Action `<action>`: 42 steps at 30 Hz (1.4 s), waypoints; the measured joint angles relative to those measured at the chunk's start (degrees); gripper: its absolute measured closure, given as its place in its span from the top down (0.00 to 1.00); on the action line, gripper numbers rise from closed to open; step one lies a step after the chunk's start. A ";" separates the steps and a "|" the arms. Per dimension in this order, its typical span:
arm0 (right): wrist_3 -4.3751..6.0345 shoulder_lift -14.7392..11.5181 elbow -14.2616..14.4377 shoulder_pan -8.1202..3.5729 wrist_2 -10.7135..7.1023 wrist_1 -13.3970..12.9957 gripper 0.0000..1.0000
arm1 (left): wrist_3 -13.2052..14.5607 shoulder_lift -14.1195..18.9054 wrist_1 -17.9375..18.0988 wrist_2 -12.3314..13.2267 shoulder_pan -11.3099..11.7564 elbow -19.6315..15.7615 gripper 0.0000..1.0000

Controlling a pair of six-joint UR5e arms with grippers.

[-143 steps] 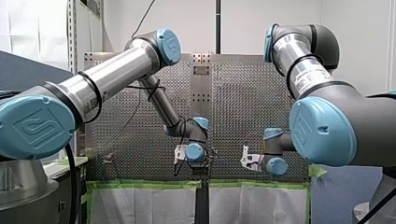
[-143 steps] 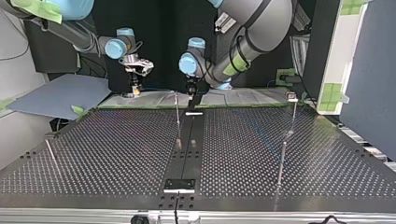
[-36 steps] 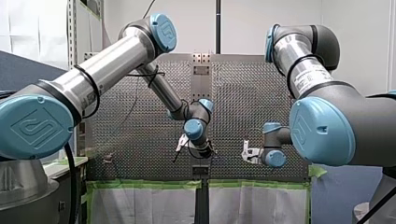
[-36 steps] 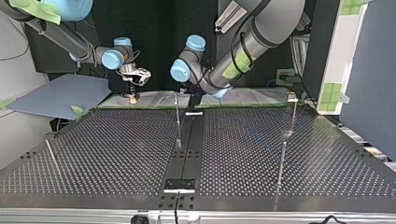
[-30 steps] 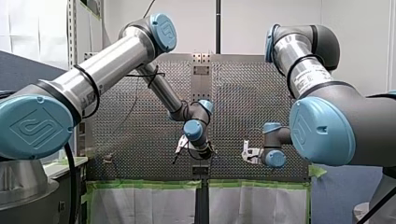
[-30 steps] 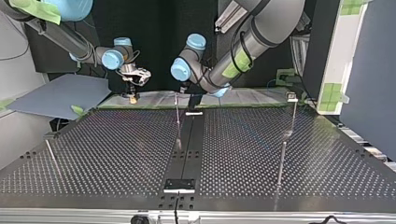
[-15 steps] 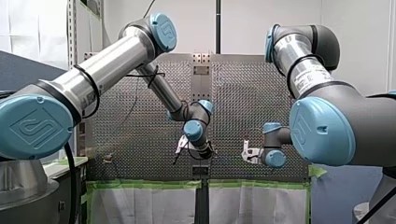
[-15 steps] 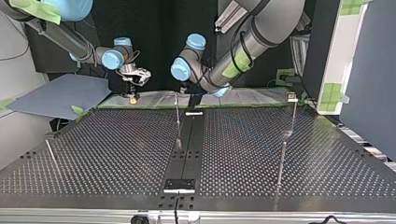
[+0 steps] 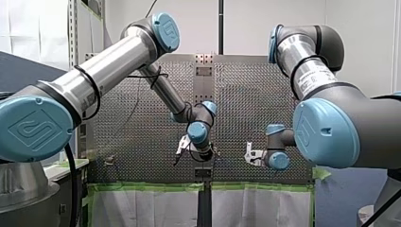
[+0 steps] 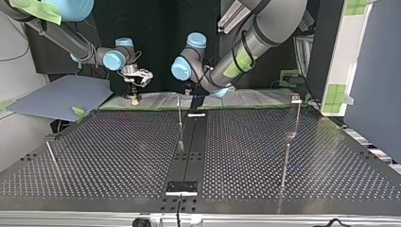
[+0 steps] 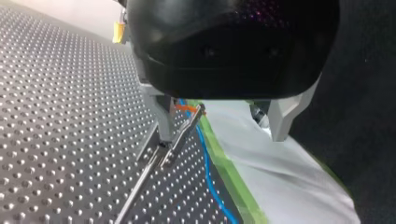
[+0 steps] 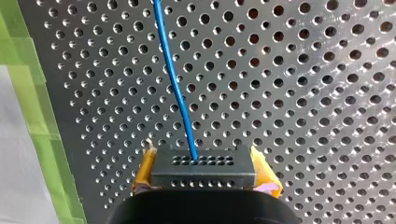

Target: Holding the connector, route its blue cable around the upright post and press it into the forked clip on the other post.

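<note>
Hard to trace blue cable (image 12: pixel 175 79) in wide views. Grips connector (image 12: pixel 203 163) squarely in right gripper (image 12: pixel 204 171), cable leading ahead; holds left gripper (image 11: pixel 222 134) spread wide.

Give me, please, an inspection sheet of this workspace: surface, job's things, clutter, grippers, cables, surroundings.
Surface: perforated table, with green tape along its edge.
Job's things: black connector; thin post with orange at its top; second post at the top view's right.
Clutter: nothing seen.
Grippers: right gripper shut on the connector, with yellow pads; left gripper open, one finger beside the thin post.
Cables: blue cable leaves the connector and runs over the table.
Surroundings: white sheet past the tape; grey-blue board.
</note>
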 joint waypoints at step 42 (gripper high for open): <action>-5.13 -1.96 3.69 0.95 -0.24 2.94 0.00 | -7.38 0.95 8.37 -1.13 -1.43 -5.01 1.00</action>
